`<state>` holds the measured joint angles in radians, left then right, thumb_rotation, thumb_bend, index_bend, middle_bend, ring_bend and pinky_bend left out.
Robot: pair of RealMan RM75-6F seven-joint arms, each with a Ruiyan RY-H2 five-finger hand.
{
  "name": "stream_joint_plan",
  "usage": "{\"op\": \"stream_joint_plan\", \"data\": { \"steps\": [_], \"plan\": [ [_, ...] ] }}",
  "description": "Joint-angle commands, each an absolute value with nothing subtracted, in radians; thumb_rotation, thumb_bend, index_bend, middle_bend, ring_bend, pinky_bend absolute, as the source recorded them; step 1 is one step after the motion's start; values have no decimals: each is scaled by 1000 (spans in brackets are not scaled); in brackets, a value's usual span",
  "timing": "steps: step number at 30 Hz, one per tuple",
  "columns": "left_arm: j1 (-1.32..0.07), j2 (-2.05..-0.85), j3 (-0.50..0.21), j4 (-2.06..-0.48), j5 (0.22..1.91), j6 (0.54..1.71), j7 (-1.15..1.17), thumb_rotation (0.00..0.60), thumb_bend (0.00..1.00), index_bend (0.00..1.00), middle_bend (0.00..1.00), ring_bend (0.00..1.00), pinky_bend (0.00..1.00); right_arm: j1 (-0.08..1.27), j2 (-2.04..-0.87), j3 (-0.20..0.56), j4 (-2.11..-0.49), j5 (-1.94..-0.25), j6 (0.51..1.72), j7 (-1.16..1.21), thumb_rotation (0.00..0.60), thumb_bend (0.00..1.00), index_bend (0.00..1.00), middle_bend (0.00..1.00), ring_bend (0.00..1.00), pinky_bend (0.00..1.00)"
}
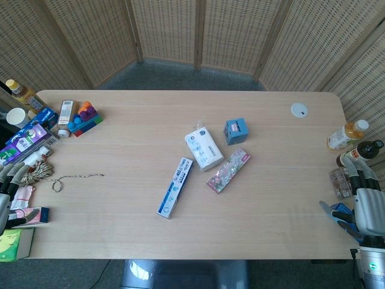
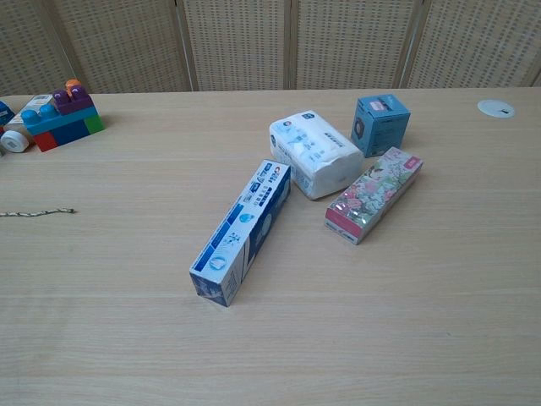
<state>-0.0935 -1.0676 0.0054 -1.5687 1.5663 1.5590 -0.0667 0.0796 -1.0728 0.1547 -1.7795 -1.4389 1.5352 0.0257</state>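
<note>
Centrally on the pale wooden tabletop point(image 1: 120, 198), four packaged items are lying in a loose cluster, well apart from both hands. The long blue-and-white toothpaste box point(image 1: 175, 187) is running its long axis diagonally, from its near-left end up toward the far right, where it is sitting just beside the white tissue pack point(image 1: 204, 148). The floral box point(image 1: 228, 170) is lying roughly parallel to it on the right, and the small blue cube box point(image 1: 236, 130) is standing just behind that. The left hand point(image 1: 7, 192) is resting at the left edge of the tabletop with its fingers loosely apart and nothing in them, close to a bundle of twine point(image 1: 37, 173) and assorted packets. The right hand point(image 1: 368, 208) is sitting at the right edge beside two bottles point(image 1: 347, 135); whether it is grasping anything cannot be told, though a small blue packet is lying just at its inner side. Neither hand is appearing in the chest view, and the cluster is lying about midway between them. Toy blocks point(image 1: 85, 117) are sitting at the far left.
</note>
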Motion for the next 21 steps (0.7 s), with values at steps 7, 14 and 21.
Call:
{"op": "stream_joint_plan", "data": {
  "steps": [7, 14, 21],
  "plan": [
    [-102, -1087, 14, -1552, 1594, 1537, -44, 600, 65, 73, 0, 0, 0, 76, -1064, 153, -1788, -1447, 1541, 39, 600, 0, 0, 0, 0, 0],
    [-248, -1128, 9, -1385, 1830, 1503, -13, 600, 64, 30, 0, 0, 0, 76, -1060, 157, -1791, -1442, 1540, 47, 600, 0, 0, 0, 0, 0],
    [-493, -1123, 0, -1368, 2026, 1284, 142, 600, 53, 0, 0, 0, 0, 73, -1054, 159, -1799, -1444, 1550, 53, 600, 0, 0, 0, 0, 0]
  ]
}}
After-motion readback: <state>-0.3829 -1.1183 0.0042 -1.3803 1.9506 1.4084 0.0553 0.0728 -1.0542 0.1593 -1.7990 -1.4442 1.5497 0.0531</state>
